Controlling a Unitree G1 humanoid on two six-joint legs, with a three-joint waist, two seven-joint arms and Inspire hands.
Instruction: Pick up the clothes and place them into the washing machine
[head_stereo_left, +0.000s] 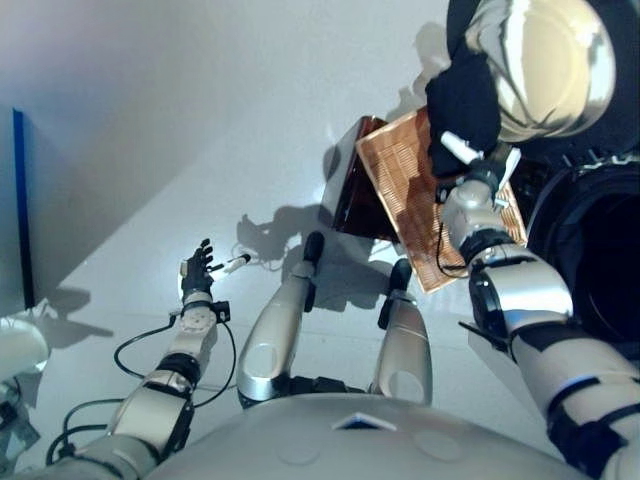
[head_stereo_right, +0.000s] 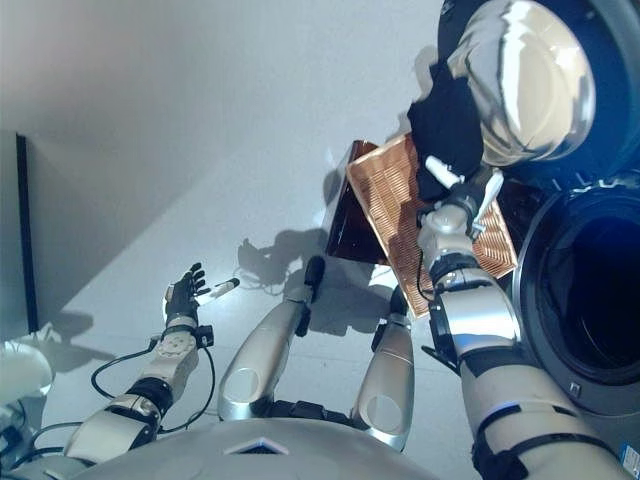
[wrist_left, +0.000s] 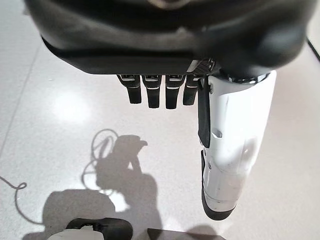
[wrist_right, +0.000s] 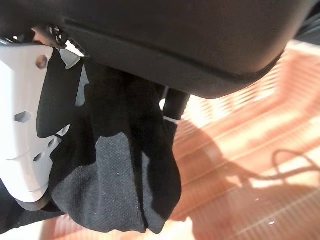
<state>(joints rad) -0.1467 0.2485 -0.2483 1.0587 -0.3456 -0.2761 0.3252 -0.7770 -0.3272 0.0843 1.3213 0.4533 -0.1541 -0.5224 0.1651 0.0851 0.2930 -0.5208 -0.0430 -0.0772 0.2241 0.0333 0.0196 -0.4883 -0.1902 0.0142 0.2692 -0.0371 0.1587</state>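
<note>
The dark, knitted black garment (wrist_right: 115, 200) hangs bunched in the right hand (head_stereo_right: 455, 190), whose fingers and white-covered thumb are curled round the cloth, held up above the flat orange-brown ribbed basket (head_stereo_right: 400, 215) that stands on a glossy dark red-brown stand. Just beside it to the robot's right gapes the round dark drum opening of the washing machine (head_stereo_right: 600, 290), its glass-bowled door (head_stereo_right: 525, 75) swung open behind the garment. So the pick-up looks done and the carry is in hand; next the arm should swing the cloth rightward into the drum, then let go. The left hand (head_stereo_left: 197, 265) hovers low over the floor, fingers straight, holding nothing.
</note>
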